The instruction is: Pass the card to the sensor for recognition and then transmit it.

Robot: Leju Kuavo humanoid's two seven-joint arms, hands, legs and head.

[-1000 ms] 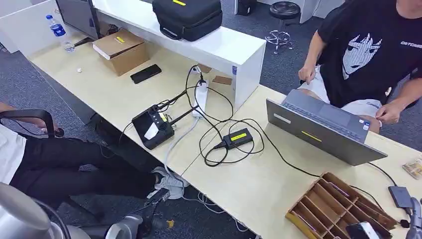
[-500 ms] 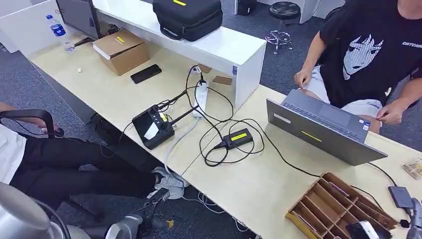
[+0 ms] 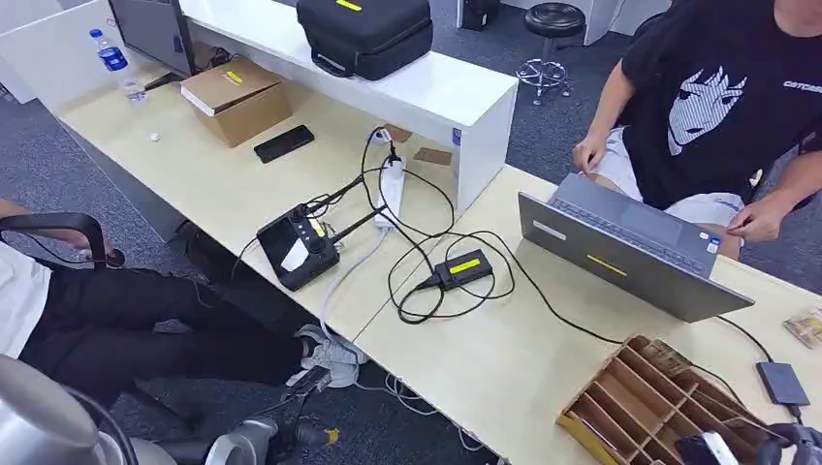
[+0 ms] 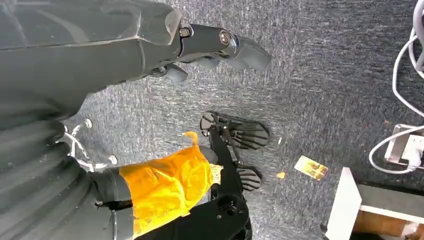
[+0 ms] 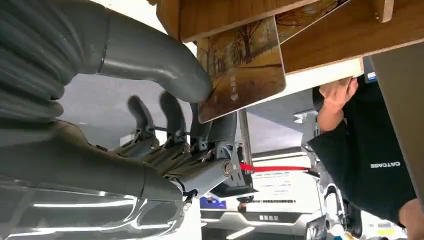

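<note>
- The right hand [image 5: 200, 125] is at the wooden rack [image 3: 630, 402] on the near right part of the table [image 3: 485, 358]; in the head view its dark fingers [image 3: 790, 438] show at the lower right corner, just beside the rack.
- In the right wrist view the thick grey thumb presses on one face of a card [image 5: 242, 67] printed with autumn trees, and the darker fingers lie behind it, so the hand pinches the card.
- The card's far end is in a slot of the rack, between its wooden dividers.
- The left hand [image 4: 215, 47] hangs low over the grey carpet [image 4: 325, 75]; its fingers are held out and hold nothing.
- A small flat black sensor [image 3: 782, 382] lies on the table just beyond the rack, with a cable running from it towards the laptop [image 3: 630, 254].
- The laptop stands open between the rack and a person in a black T-shirt [image 3: 727, 97], who sits at the far side of the table with a hand [image 3: 587, 153] near its left corner.
- A black adapter with a yellow label [image 3: 462, 267] lies amid looped black cables in the middle of the table.
- Further left sit a black device with a screen [image 3: 296, 249], a white power strip [image 3: 390, 189], a phone [image 3: 283, 142], a cardboard box [image 3: 236, 99] and a water bottle [image 3: 116, 60].
- A black bag [image 3: 366, 34] rests on the white shelf [image 3: 456, 92].
</note>
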